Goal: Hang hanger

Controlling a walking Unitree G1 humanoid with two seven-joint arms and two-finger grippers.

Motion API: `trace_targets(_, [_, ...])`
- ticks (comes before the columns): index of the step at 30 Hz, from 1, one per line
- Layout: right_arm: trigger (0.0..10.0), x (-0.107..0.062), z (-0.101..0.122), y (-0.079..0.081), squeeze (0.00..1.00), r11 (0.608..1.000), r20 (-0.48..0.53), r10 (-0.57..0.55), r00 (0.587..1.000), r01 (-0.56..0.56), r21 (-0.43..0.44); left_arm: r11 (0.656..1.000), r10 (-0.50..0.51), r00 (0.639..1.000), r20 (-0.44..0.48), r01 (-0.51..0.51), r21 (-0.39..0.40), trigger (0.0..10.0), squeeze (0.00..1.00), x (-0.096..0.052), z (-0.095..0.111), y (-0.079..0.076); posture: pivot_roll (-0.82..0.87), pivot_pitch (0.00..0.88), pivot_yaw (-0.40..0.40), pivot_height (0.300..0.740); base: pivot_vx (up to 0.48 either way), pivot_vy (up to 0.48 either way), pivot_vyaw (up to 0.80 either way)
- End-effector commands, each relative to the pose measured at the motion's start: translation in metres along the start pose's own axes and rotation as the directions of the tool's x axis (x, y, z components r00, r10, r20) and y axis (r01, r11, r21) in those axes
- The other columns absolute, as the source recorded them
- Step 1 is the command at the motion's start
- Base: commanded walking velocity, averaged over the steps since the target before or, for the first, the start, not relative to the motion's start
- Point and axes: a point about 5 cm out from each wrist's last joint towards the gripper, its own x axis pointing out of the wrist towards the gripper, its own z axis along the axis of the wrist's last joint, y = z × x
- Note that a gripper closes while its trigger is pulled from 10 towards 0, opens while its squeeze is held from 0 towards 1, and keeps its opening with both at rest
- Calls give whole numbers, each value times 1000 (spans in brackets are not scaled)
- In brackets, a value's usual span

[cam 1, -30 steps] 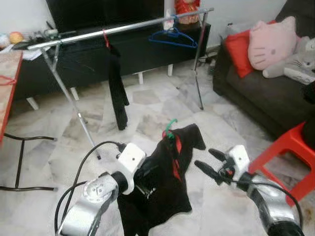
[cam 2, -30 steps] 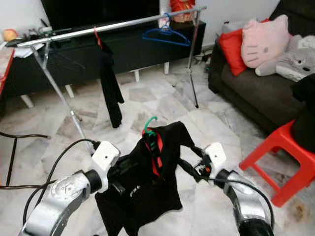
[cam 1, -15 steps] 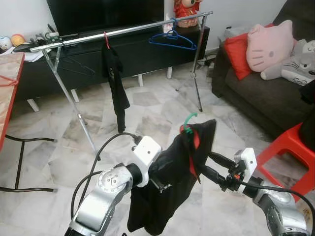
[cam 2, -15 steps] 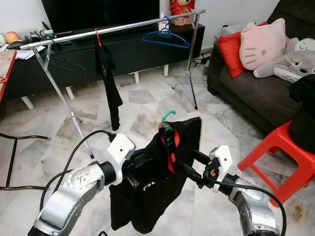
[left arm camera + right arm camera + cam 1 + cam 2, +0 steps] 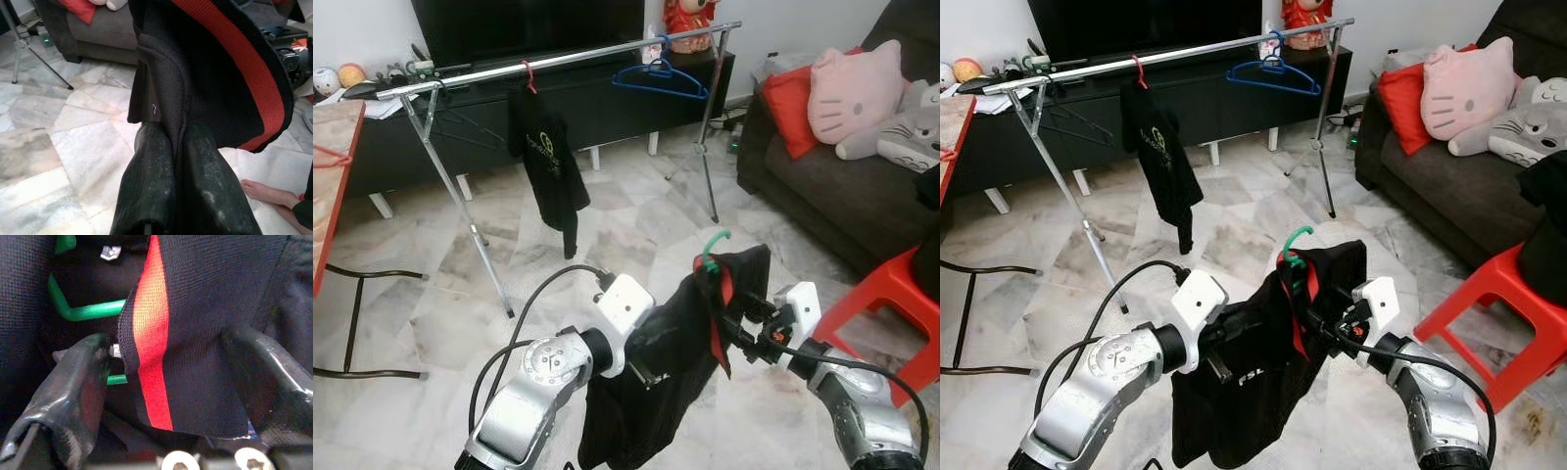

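- The green hanger (image 5: 709,253) carries a black shirt with a red stripe (image 5: 666,362). It is held up in the air between the two arms, low in front of the robot.
- The left tool (image 5: 182,161) has its two black fingers pressed together, pinching the shirt cloth.
- The right tool (image 5: 161,382) has its fingers spread, one on each side of the shirt's neck and the green hanger wire. They do not seem to squeeze it.
- The long silver rail (image 5: 558,57) is well apart from the hanger, ahead and higher up. It runs from left to right, and the hook points up.
- Another black shirt (image 5: 546,162) and a blue hanger (image 5: 661,78) hang on the rail, with bare rail between them.
- The floor is pale marble tile (image 5: 440,323). A dark sofa with pillows (image 5: 832,147) stands on the right and a red stool (image 5: 886,299) is close by the right arm.
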Motion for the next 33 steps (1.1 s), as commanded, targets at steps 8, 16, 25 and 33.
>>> trace_targets(8, [10000,3,-2,-6,0,997,-47,-53,997,51,-53,999,-36,998,51,35,15,10000,0,5,13,-4,-23,0,-16,740,0,0,0])
trace_targets(16, [10000,-1,-7,-29,0,953,-79,-285,955,274,-130,999,-33,998,57,32,23,10000,0,6,15,-5,-18,0,-21,740,0,0,0])
trace_targets(25, [0,1,-4,-29,0,953,-36,-283,958,277,-119,1000,-22,998,51,21,22,10000,0,4,13,-4,-18,0,-22,740,0,0,0])
trace_targets(33, [0,3,-5,-30,0,948,-31,-298,954,292,-126,1000,-14,999,52,13,21,10000,0,3,13,-3,-15,0,-22,740,0,0,0])
